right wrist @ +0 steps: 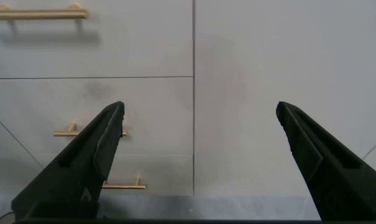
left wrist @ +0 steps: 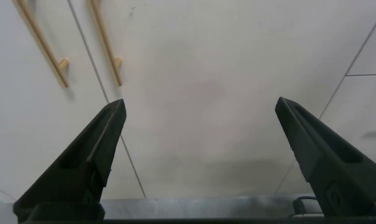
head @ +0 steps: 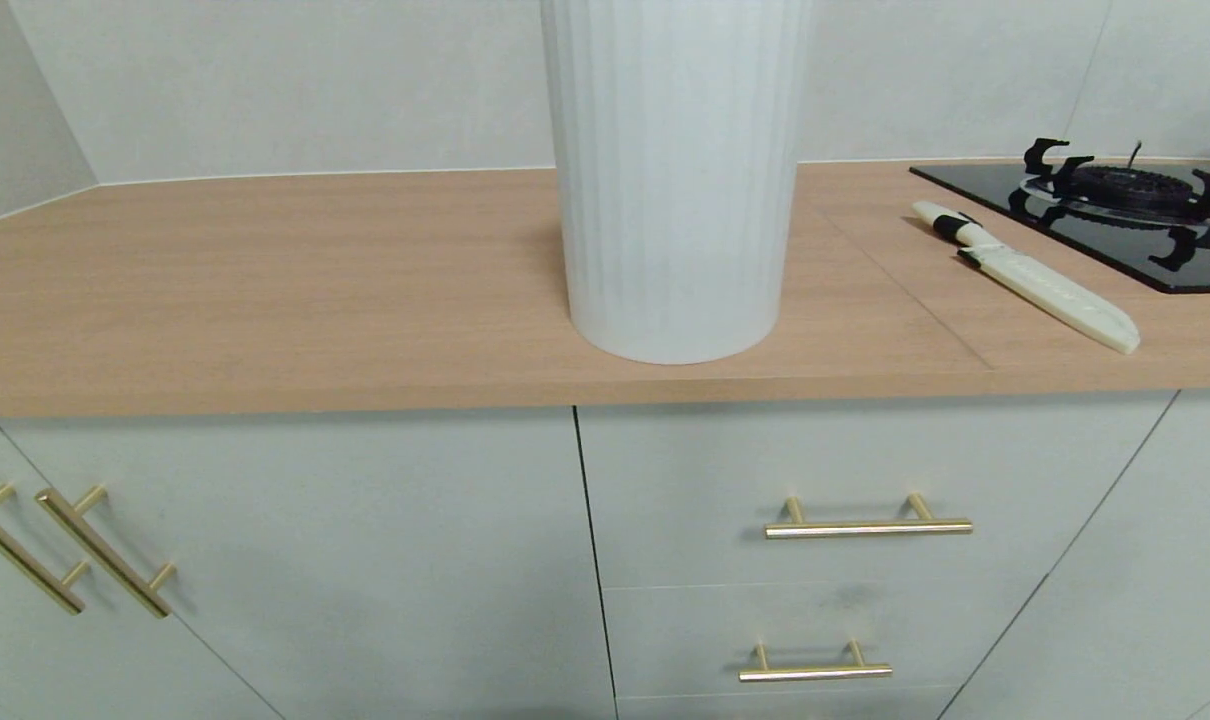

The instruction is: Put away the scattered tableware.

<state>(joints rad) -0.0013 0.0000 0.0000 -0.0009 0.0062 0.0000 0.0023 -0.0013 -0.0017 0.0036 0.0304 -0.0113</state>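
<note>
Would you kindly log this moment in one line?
left gripper: open, empty | right gripper: open, empty | cream knife with black band: on wooden counter beside black gas hob

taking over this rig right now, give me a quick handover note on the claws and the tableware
Left claw: open, empty, facing the cabinet doors.
Right claw: open, empty, facing the drawer fronts.
Things: a knife lies flat on the counter, at the robot's right beside the hob. A tall white ribbed container stands upright mid-counter.
Done: nothing visibly put away; the drawers are shut.
Left: pick up the knife and stow it, probably in the container or a drawer.
</note>
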